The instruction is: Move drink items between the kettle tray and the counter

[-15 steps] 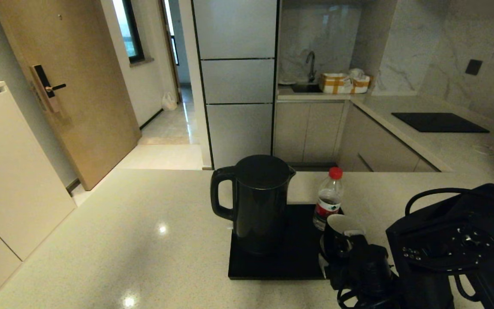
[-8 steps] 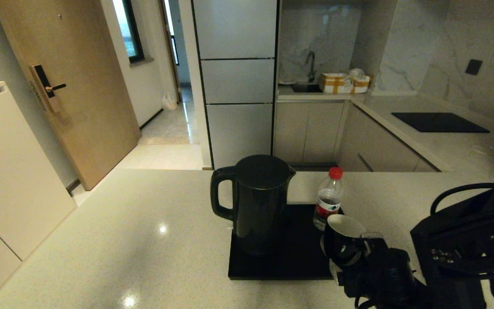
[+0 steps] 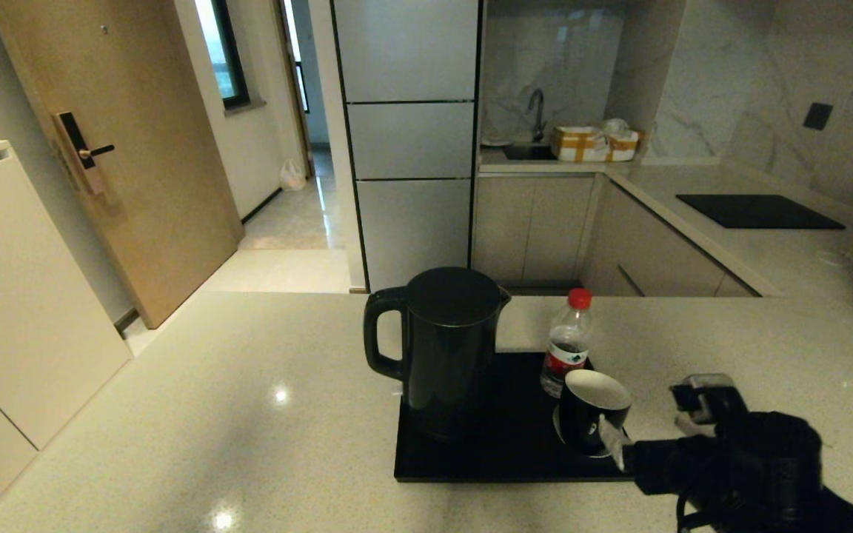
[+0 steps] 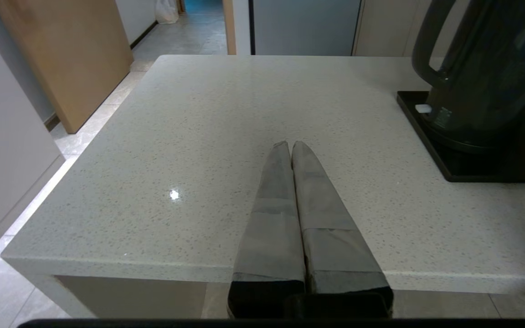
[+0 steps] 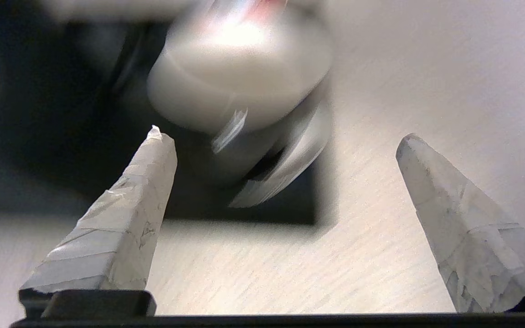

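- Head view, lower right: the right gripper, fingers spread wide and holding nothing, sits just right of the cup.
- The cup stands upright at the tray's right edge, the bottle behind it and the kettle at frame centre.
- The blurred wrist view suggests the cup lies ahead, nearer one finger.
- The left gripper, fingers pressed together, hangs over the counter, farther away.

Upright kettle, bottle, cup on tray
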